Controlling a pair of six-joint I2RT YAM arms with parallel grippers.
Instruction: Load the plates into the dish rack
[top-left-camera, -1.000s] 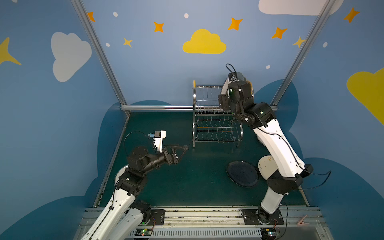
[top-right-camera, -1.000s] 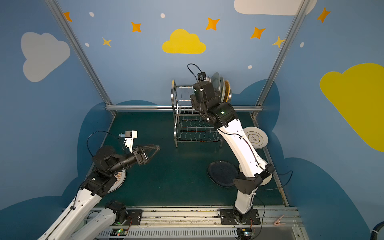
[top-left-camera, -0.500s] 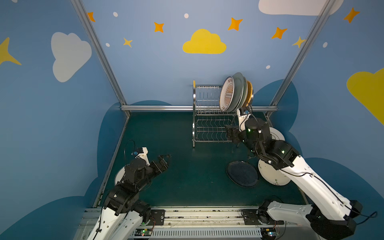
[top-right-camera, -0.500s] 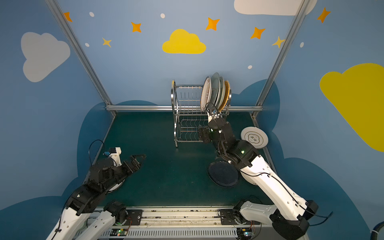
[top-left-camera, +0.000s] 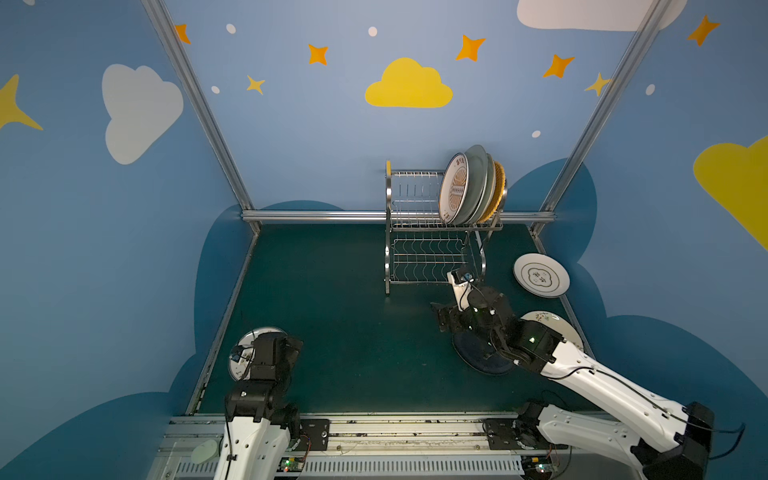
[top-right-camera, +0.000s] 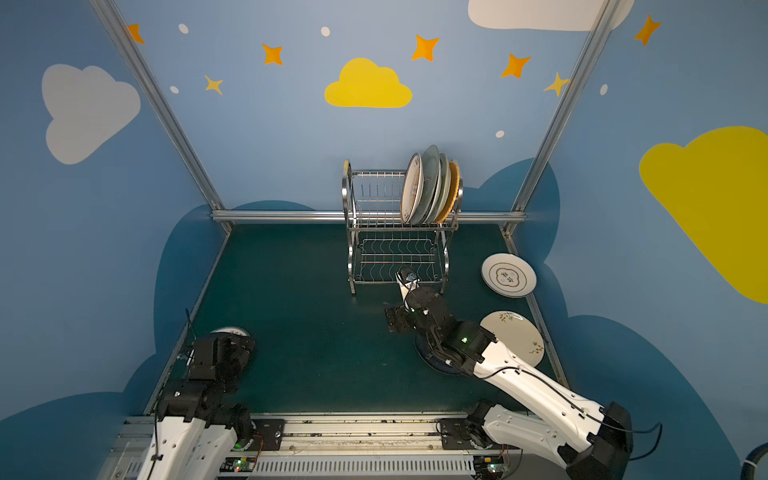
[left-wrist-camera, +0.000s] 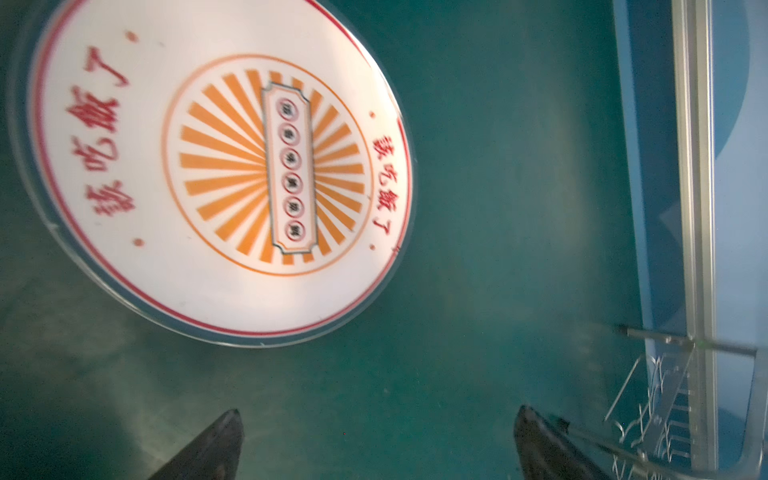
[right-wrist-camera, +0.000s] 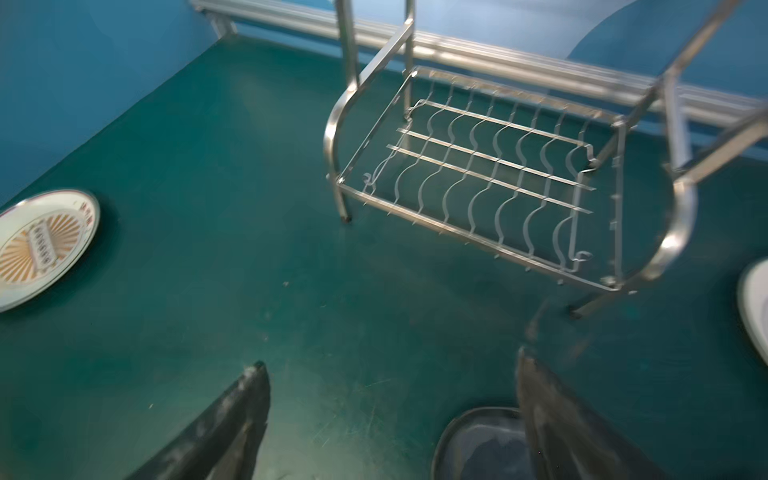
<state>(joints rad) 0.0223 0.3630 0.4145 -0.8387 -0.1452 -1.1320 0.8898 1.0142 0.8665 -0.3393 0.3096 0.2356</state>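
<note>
Bare mat (top-left-camera: 332, 291) before dish rack (top-left-camera: 388, 249)

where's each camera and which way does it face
Top views: high behind left arm and right arm, both visible, looking down on dish rack.
Left wrist: on left arm, facing down at the sunburst plate; open left gripper shows.
Right wrist: on right arm, facing the dish rack's shelf; open right gripper shows.
Shared: sunburst plate, both wrist views.
</note>
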